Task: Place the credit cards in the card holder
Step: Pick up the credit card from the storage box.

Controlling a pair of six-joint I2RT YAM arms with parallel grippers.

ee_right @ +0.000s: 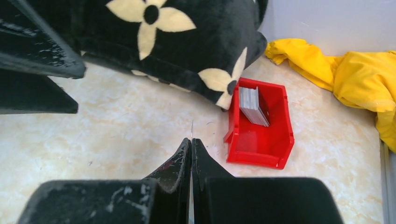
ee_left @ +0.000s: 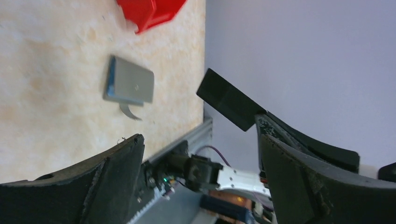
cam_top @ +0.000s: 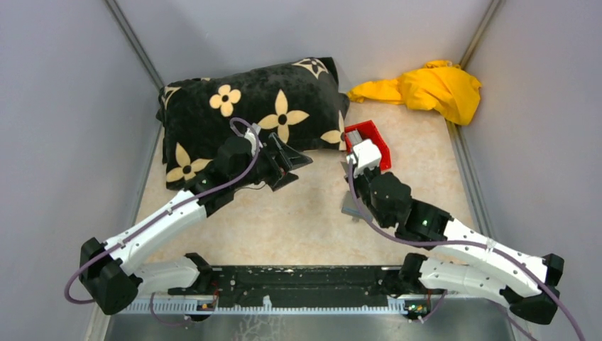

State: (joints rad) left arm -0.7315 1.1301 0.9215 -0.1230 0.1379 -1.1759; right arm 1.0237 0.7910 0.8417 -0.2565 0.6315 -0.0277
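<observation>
My right gripper [ee_right: 191, 141] is shut on a thin credit card, seen edge-on, whose sliver [ee_right: 192, 129] pokes out past the fingertips. It hovers over the table just left of the red bin. More grey credit cards [ee_right: 254, 106] lean stacked inside that bin. The card holder [ee_left: 130, 86], grey with a blue strip on one edge, lies flat on the table; in the top view the card holder [cam_top: 351, 207] shows partly under the right arm. My left gripper [ee_left: 196, 133] hangs open and empty near the pillow, left gripper [cam_top: 289, 167] pointing towards the right arm.
The red bin [cam_top: 370, 136] stands by the corner of a black flowered pillow [cam_top: 241, 114] at the back. A yellow cloth [cam_top: 426, 89] is bunched in the back right corner. Grey walls close in both sides; a metal rail [cam_top: 284, 302] runs along the near edge.
</observation>
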